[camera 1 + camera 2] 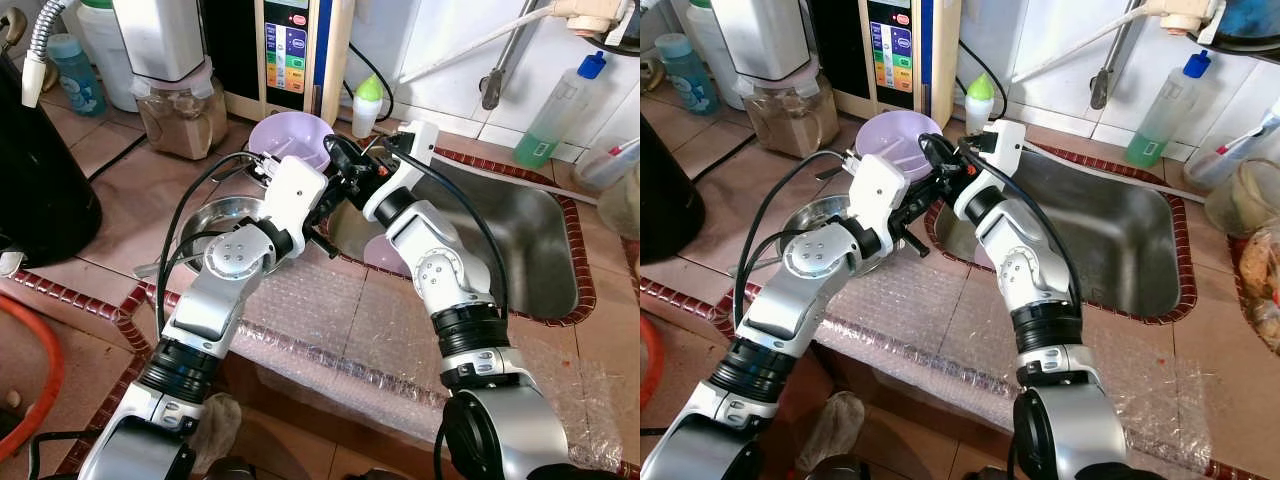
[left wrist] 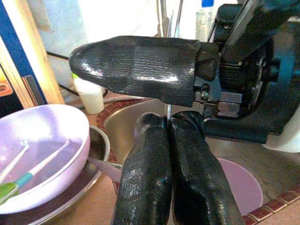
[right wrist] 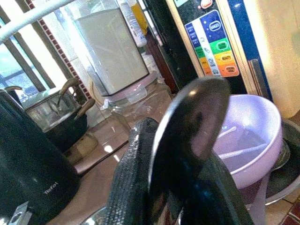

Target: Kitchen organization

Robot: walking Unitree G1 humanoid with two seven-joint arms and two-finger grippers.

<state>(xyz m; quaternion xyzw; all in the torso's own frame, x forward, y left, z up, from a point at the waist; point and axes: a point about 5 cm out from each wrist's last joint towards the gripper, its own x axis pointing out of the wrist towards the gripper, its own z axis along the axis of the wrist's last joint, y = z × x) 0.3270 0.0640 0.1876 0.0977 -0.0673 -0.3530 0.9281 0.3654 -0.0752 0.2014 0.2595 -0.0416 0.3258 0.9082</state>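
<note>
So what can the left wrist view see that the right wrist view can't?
Left wrist view: the steel sink, a second bowl lying in it, and a white bottle. Right wrist view: the black kettle and a steel pot. Both: the big purple bowl with utensils inside.

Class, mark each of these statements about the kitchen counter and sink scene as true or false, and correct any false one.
1. A lilac bowl sits on the counter left of the sink. True.
2. The left gripper has its fingers spread wide apart. False: they are pressed together.
3. Bubble wrap covers the counter in front of the sink. True.
4. The bottle of green liquid lies in the sink. False: it stands behind the sink.
5. The right gripper is near the lilac bowl. True.
</note>
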